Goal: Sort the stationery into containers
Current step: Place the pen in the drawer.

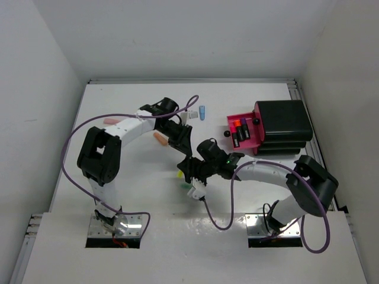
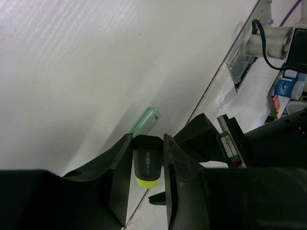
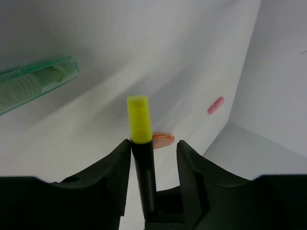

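Note:
My left gripper (image 1: 187, 155) (image 2: 147, 146) is shut on a black highlighter with a yellow end (image 2: 147, 163); both fingers press its sides. My right gripper (image 1: 188, 173) (image 3: 153, 149) is open. A yellow-capped black highlighter (image 3: 138, 122) (image 1: 179, 174) stands between its jaws, touching the left finger and apart from the right one. This is the same highlighter. The two grippers meet at mid-table. The magenta drawer (image 1: 256, 142) is pulled out of the black box (image 1: 284, 121) at the right and holds several highlighters (image 1: 238, 131).
A mint pen (image 1: 185, 187) (image 2: 146, 120) (image 3: 33, 84) lies just in front of the grippers. An orange piece (image 1: 160, 138) (image 3: 163, 140), a pink piece (image 1: 111, 121) (image 3: 216, 105) and a blue piece (image 1: 202, 112) lie on the table farther back. Purple cables loop by both arms.

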